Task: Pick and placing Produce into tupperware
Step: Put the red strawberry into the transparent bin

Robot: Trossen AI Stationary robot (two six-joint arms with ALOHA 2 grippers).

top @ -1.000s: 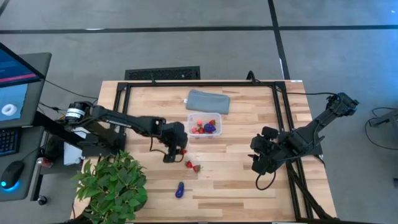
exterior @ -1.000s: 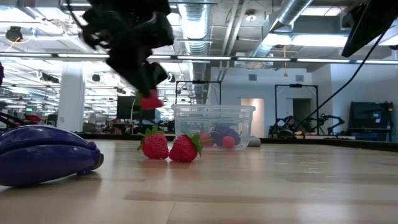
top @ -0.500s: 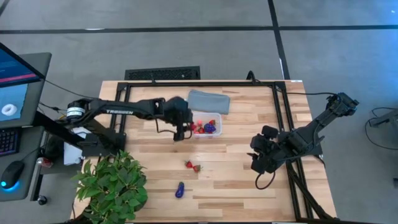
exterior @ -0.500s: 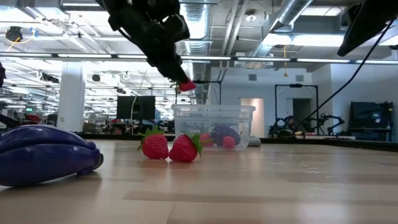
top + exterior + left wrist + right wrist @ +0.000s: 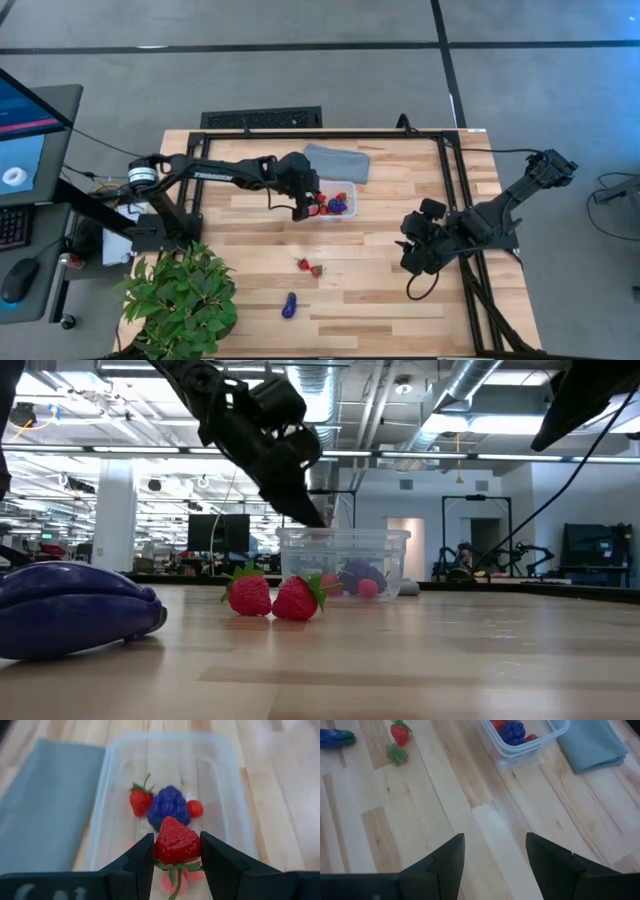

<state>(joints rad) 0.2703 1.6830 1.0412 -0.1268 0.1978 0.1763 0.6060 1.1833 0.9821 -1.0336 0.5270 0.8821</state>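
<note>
A red strawberry (image 5: 177, 843) with its green top pointing down is sitting clamped between the two dark fingers of the left gripper (image 5: 176, 851), which is narrowed onto the fruit and hanging over the near end of the tupperware (image 5: 227, 780). In the high view that clear box (image 5: 345, 216) is lying just above the middle of the frame, with the left gripper (image 5: 307, 204) hovering at its left edge. Inside the box a smaller strawberry (image 5: 140, 801), a dark purple berry (image 5: 168, 807) and a small red piece (image 5: 195, 808) are resting close together. A grey-blue pad (image 5: 335, 163) is lying just above the box.

Below the box, near the frame's centre, two loose strawberries (image 5: 309, 267) are lying side by side on the wooden table (image 5: 380, 300), and a purple piece (image 5: 289, 305) is lying farther down. A leafy plant (image 5: 182, 300) is filling the lower left.

The right gripper (image 5: 412, 253) is waiting at the right of the table, its fingers spread apart and holding nothing.
</note>
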